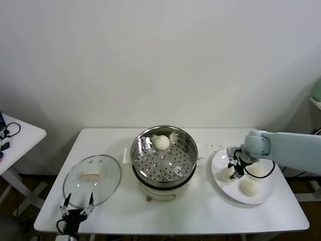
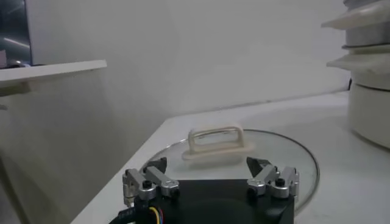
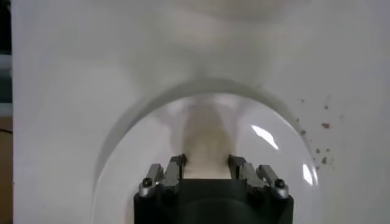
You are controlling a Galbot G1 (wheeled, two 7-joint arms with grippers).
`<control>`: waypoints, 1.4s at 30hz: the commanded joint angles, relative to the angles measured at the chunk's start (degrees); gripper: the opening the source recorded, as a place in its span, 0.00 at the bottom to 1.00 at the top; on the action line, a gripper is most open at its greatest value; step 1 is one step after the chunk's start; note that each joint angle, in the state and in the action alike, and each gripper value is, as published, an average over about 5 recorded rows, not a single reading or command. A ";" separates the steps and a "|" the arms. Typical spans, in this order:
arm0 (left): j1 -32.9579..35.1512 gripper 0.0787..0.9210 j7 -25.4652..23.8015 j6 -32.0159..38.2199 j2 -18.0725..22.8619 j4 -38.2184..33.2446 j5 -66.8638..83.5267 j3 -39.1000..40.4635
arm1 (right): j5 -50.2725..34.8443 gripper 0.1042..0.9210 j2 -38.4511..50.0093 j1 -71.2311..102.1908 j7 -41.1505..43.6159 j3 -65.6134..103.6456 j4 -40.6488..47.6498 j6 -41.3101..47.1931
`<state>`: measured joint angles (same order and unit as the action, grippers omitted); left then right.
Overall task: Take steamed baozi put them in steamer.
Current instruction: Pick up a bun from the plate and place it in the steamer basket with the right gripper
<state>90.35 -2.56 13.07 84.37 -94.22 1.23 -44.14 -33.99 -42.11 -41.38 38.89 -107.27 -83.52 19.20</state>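
steamer (image 1: 164, 159): centre of the white table (image 1: 200, 211); every place below is given relative to it. Lid is off.
bun in steamer (image 1: 161, 142): one baozi already inside, on the perforated floor at the far side.
plate (image 1: 220, 178): just right of the steamer; two baozi still on it.
target bun (image 1: 227, 173): the plate bun nearest the steamer; the other two (image 1: 250, 187) (image 1: 259, 170) sit further from it.
right gripper (image 1: 235, 168): down over the plate, on the target bun.
right fingers (image 3: 175, 172): part-open, one each side of the bun and touching it in the wrist view; looks clamped on it, bun apparently just lifted off the plate.
risk: soft dough, so a hard squeeze dents it and a light one lets it slip out on the lift.
risk 2: low carry could clip the steamer rim and drop the bun outside.
left gripper (image 2: 210, 176): parked at the near table edge left of the steamer, just before the glass lid (image 1: 92, 179).
left fingers (image 2: 155, 176): wide apart, holding nothing.
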 commanded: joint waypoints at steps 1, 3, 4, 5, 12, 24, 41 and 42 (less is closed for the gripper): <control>0.25 0.88 0.02 -0.01 0.04 -0.42 -0.09 -0.24 | -9.22 0.51 -1.15 -24.14 3.78 -11.18 -8.53 -1.30; 0.44 0.88 0.01 -0.03 -0.06 -0.67 -0.09 -0.32 | -13.33 0.51 -2.88 -30.27 5.53 -12.90 -9.80 -1.56; 0.50 0.88 0.00 -0.05 -0.11 -0.78 -0.10 -0.34 | -15.29 0.51 -3.89 -32.62 6.23 -13.17 -10.23 -1.61; 0.54 0.88 0.00 -0.08 -0.14 -0.89 -0.14 -0.35 | -17.06 0.51 -4.91 -34.55 6.85 -12.97 -10.55 -1.56; 0.53 0.88 -0.08 -0.30 0.06 -1.54 -0.45 0.09 | -28.18 0.52 -11.96 -35.01 5.57 0.24 -11.27 3.41; 0.82 0.88 -0.26 -0.31 0.68 -2.79 -0.73 0.78 | -32.30 0.54 -27.65 -14.85 -2.49 17.15 -6.17 10.64; 0.18 0.88 -0.32 -0.32 0.83 -1.75 -0.75 0.70 | -20.56 0.54 -37.50 1.18 -3.81 13.29 8.04 9.76; 0.16 0.88 -0.32 -0.26 0.80 -1.61 -0.73 0.68 | -20.11 0.55 -37.77 1.70 -3.82 13.11 8.71 9.62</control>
<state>90.55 -2.86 12.71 85.23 -96.07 0.44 -43.46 -57.21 -75.11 -46.43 35.99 -94.47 -80.59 28.37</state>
